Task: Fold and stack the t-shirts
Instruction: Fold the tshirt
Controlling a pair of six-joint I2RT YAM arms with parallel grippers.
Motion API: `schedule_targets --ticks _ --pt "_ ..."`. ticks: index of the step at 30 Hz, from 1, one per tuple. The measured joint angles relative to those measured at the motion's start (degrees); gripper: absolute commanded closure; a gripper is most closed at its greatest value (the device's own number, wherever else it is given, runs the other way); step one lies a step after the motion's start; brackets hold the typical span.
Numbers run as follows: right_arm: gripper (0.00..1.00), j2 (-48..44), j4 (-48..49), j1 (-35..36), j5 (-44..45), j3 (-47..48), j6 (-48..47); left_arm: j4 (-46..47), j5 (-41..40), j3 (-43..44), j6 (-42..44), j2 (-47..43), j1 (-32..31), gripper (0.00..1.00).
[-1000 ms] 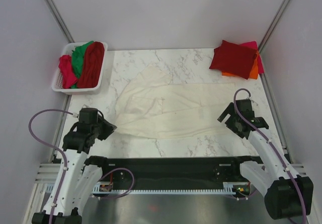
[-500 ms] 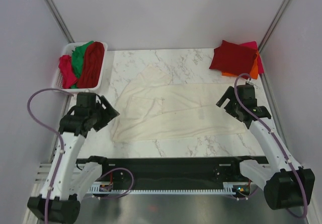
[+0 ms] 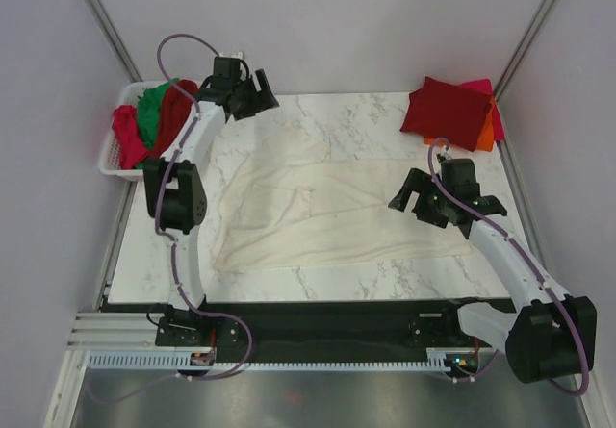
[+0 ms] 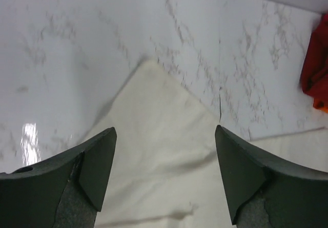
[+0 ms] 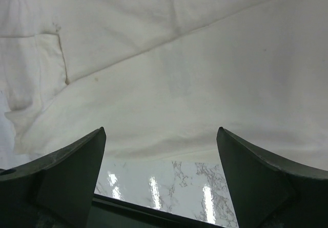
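T-shirt (image 3: pixel 332 212) flat on marble table (image 3: pixel 361 120)

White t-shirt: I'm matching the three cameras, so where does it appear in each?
Top external: white t-shirt spread mid-table.
Left wrist: white t-shirt corner, lower centre.
Right wrist: white t-shirt fills the upper part.
Shared landmark: marble table, seen beside it everywhere.

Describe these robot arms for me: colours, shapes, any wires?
The left arm and right arm have white tubular links joined by chunky black joints. A thin mauve cable loops along each. The left gripper and right gripper are black, each with two dark grey wedge-shaped fingers.
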Motion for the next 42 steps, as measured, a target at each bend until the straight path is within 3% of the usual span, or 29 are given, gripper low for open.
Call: schedule_targets --ticks 4,10,18,29,32,35,38,39,42 --pt "0.02 -4.11 -2.40 0.28 -1.81 0.09 -1.53 1.70 2.25 19.56 1.60 16.57 0.76 0.11" --pt "0.02 -10.60 -5.14 0.28 -2.64 0.24 -2.97 0.55 7.06 33.07 0.83 31.74 3.54 0.09" --pt "0.02 -10.45 -6.25 0.28 -2.95 0.33 -3.72 0.22 13.31 33.77 -2.49 36.22 5.73 0.12" --pt "0.02 -5.81 -6.43 0.28 -0.17 0.50 -5.38 0.57 14.95 30.51 -4.74 34.86 0.31 0.14" --pt "0.02 -5.88 -6.47 0.28 0.22 0.50 -5.35 0.22 15.21 30.47 -5.38 34.86 -0.98 0.21" --pt "0.02 -6.38 -6.54 0.28 0.63 0.50 -5.35 -0.66 15.04 30.25 -6.03 34.86 -1.77 0.39" --pt "0.02 -6.71 -6.60 0.28 0.76 0.48 -5.35 -1.60 14.88 29.92 -6.80 34.88 -2.03 0.67" --pt "0.02 -6.78 -6.64 0.28 0.83 0.46 -5.35 -1.97 14.82 29.90 -6.97 34.88 -1.99 0.83" --pt "0.02 -6.78 -6.62 0.28 0.90 0.37 -5.29 -2.69 14.14 29.83 -7.06 34.88 -1.90 0.98"
